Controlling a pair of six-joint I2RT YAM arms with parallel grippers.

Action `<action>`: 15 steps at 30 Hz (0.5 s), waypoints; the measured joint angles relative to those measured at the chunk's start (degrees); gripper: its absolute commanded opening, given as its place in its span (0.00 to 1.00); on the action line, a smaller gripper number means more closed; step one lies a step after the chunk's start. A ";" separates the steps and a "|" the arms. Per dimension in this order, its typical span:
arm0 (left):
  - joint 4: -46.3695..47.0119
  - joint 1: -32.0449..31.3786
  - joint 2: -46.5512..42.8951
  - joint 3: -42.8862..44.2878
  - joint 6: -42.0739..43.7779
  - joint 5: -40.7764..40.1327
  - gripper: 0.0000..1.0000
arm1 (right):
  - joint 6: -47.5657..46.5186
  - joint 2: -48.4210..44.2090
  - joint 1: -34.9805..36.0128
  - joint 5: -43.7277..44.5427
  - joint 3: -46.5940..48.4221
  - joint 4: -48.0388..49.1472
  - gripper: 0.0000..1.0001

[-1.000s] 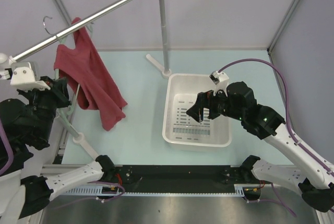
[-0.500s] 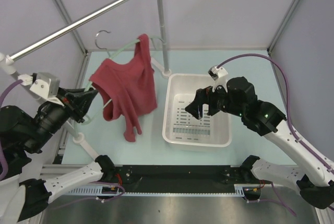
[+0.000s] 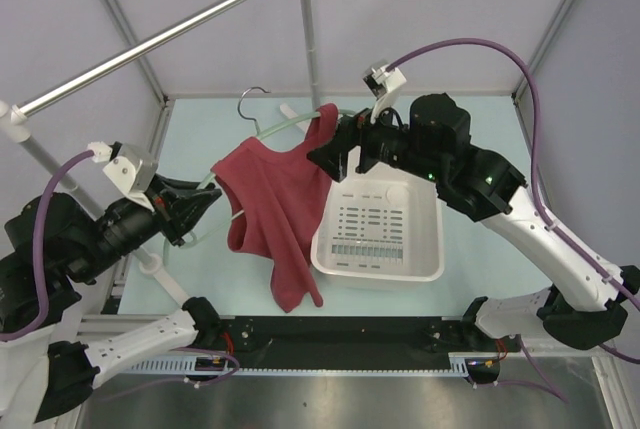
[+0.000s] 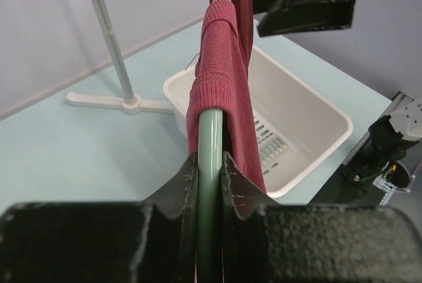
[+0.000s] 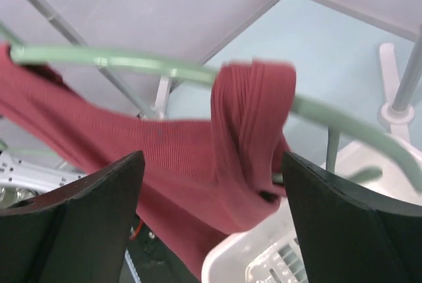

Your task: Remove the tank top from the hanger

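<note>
Lilac-grey walls (image 3: 450, 9) close in a pale blue table (image 3: 215, 279), and the silver rail (image 3: 160, 41) slanting across the 10 o'clock corner now carries nothing. A second ago the hanger (image 3: 285, 127) was already off it, its hook just beyond the rail. Half a second ago it was moving inward. Now it is held in the air just 11 o'clock of centre, its hook (image 3: 252, 97) free.

The left arm (image 3: 100, 234) reaches in from 8 o'clock. The left jaws are clamped on the hanger's near end, with the green bar pinched between them in the left wrist view.

The tank top (image 3: 272, 204) is still on the hanger, draped over both shoulders. It hangs toward 6 o'clock, past the left rim of the white basket (image 3: 380, 271) at 4 o'clock. Whether its hem touches the table I cannot tell from above.

The right arm (image 3: 470, 164) has left its place over the basket and risen to 1 o'clock, at the hanger's far end. The right jaws stand wide apart and hold nothing. In the right wrist view the far shoulder strap (image 5: 254, 125) is bunched on the green bar directly between them.

So the lift off the rail is done, but the garment is not yet off the hanger. My reading is that the next move is to close on that strap and draw it off the end while the left jaws keep the hanger steady.
</note>
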 measured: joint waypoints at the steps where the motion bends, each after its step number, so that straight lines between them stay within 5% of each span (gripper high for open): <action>1: 0.09 0.00 -0.04 -0.20 0.00 0.46 0.00 | -0.07 0.59 0.24 0.59 0.63 0.39 0.81; 8: -0.04 0.00 -1.22 -1.44 -0.02 1.81 0.00 | 1.03 3.37 1.46 6.16 1.84 1.66 0.47; 14: -0.09 0.00 -2.43 -1.81 0.00 2.03 0.00 | 2.12 3.21 1.97 9.27 1.84 1.64 0.45; 15: -0.07 0.00 -2.51 -1.90 0.00 2.12 0.00 | 2.12 3.08 2.10 9.46 1.84 1.62 0.31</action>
